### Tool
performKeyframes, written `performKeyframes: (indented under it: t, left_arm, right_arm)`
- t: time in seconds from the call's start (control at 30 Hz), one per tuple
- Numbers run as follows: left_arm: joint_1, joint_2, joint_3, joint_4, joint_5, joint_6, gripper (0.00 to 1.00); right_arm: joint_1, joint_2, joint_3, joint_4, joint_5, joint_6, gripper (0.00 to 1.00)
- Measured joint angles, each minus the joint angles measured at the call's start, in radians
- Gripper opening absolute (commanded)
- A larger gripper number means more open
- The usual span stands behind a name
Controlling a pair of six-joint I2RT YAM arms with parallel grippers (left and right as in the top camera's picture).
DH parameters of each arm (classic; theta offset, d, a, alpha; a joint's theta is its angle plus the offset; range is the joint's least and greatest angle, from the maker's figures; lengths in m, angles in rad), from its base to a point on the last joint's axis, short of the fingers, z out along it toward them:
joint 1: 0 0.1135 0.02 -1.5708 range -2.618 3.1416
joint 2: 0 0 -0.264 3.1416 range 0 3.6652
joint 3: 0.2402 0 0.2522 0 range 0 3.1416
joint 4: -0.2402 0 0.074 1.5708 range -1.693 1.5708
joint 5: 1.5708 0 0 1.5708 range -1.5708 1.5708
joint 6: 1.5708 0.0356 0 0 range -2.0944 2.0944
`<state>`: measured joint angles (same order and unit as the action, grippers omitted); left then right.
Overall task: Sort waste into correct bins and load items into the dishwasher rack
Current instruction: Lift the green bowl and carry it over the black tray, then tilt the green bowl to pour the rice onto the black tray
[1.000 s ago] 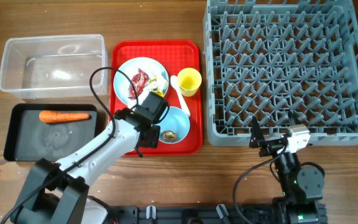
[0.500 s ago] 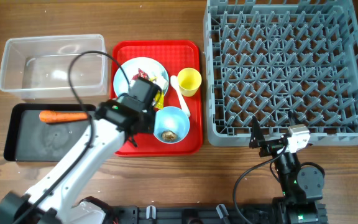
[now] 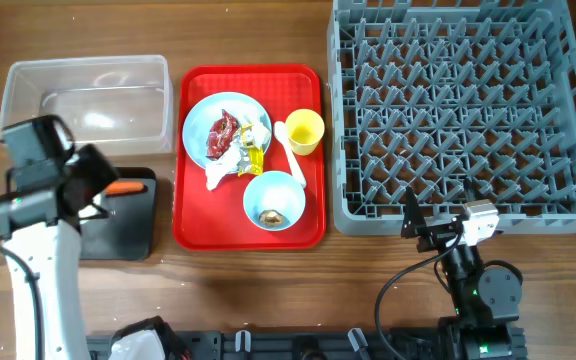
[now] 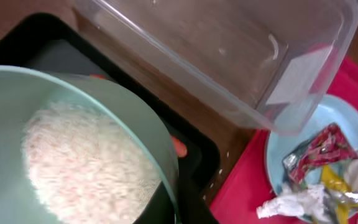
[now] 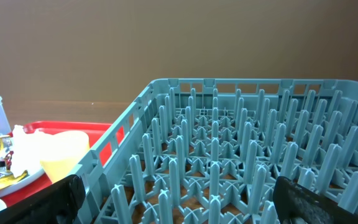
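My left gripper is shut on the rim of the pale green bowl, which holds white rice, above the black tray; in the overhead view my arm hides the bowl. The orange carrot lies in the black tray, half hidden by my arm. The clear tub stands behind it. The light blue plate carries red and yellow wrappers and tissue. The light blue bowl holds a brown lump. The yellow cup and white spoon lie beside it. My right gripper is open and empty at the front of the grey rack.
The plate, the blue bowl, the cup and the spoon sit on a flat red serving tray. A few rice grains lie on the wood between the black tray and the red tray. The rack's pegs fill the right wrist view.
My left arm has swung left from the red tray to above the black tray, carrying the green bowl. The blue bowl and plate are now uncovered. The right arm has not moved.
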<state>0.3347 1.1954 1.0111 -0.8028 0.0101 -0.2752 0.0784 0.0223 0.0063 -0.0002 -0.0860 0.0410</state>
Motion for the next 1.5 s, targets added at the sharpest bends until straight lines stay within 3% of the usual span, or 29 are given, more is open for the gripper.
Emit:
performKeyframes:
  t: [0.3,0.63,1.1,1.5]
  left_arm:
    - [0.208,-0.001,-0.004,0.066,0.047,-0.051,0.04]
    - [0.216,0.008,-0.12,0.239,0.078,-0.06,0.04]
    - [0.22,0.021,-0.208,0.384,0.259,-0.015,0.04]
    - [0.455,0.024,-0.323,0.467,0.637,0.009,0.04]
  right_arm:
    - [0.0,0.0,0.0,0.0,0.0,0.0,1.0]
    - [0.0,0.0,0.0,0.0,0.0,0.0,1.0]
    - [0.0,0.0,0.0,0.0,0.0,0.0,1.0]
    - [0.0,0.0,0.0,0.0,0.0,0.0,1.0]
